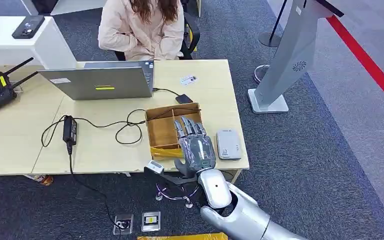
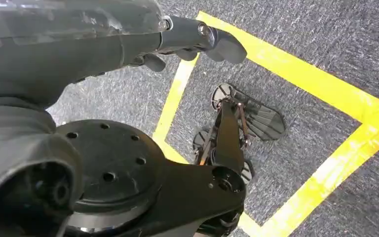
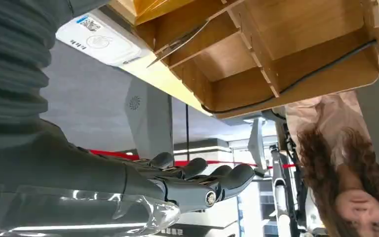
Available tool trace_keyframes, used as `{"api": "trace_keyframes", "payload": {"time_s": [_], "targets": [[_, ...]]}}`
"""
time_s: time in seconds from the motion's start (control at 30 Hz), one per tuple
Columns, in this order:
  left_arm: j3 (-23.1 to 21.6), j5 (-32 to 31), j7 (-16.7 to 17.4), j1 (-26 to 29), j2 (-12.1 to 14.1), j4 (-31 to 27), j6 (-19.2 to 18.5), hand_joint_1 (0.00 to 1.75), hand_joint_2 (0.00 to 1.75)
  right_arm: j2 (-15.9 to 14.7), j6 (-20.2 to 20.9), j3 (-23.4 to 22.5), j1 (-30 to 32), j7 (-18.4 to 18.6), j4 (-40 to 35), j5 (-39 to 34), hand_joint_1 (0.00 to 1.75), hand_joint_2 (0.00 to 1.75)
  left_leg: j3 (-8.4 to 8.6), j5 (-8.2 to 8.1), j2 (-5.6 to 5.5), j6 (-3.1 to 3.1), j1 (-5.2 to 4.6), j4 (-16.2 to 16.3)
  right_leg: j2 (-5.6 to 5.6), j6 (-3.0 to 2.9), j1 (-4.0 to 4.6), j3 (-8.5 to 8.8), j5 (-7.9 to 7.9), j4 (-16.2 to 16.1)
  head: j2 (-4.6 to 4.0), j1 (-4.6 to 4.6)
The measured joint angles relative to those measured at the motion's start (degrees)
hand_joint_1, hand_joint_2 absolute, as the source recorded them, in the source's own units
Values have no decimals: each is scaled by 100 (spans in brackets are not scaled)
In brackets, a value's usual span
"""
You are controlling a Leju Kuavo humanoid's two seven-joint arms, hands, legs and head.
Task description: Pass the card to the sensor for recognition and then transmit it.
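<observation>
My right hand (image 1: pixel 196 145) hovers over the right side of the wooden divided box (image 1: pixel 161 126) near the table's front edge. Its fingers (image 3: pixel 205 180) are stretched out and apart, holding nothing. Just right of the hand, the white-grey card sensor (image 1: pixel 228 144) lies flat on the table; it is also in the right wrist view (image 3: pixel 98 42). A thin flat piece (image 3: pixel 177 47) leans in the box's (image 3: pixel 276 54) near compartment. A small card (image 1: pixel 188 80) lies on the far side of the table. My left hand (image 2: pixel 197 39) hangs above the floor, fingers loosely extended, holding nothing.
A person (image 1: pixel 142 27) sits behind the table at an open laptop (image 1: pixel 102 82). A black cable and power brick (image 1: pixel 70 127) trail across the tabletop toward the box. A small black device (image 1: pixel 183 98) lies behind the box. A grey kiosk stand (image 1: pixel 285 60) rises at the right.
</observation>
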Motion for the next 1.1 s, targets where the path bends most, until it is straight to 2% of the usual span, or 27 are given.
{"api": "trace_keyframes", "payload": {"time_s": [1.1], "targets": [[-7,-118,-2,0,28,0,-83,0,0,103,9,-96,-453,17,951,122,0,175,0,0,0,0,0,1,0,1,0,0,1,0,0,0]]}}
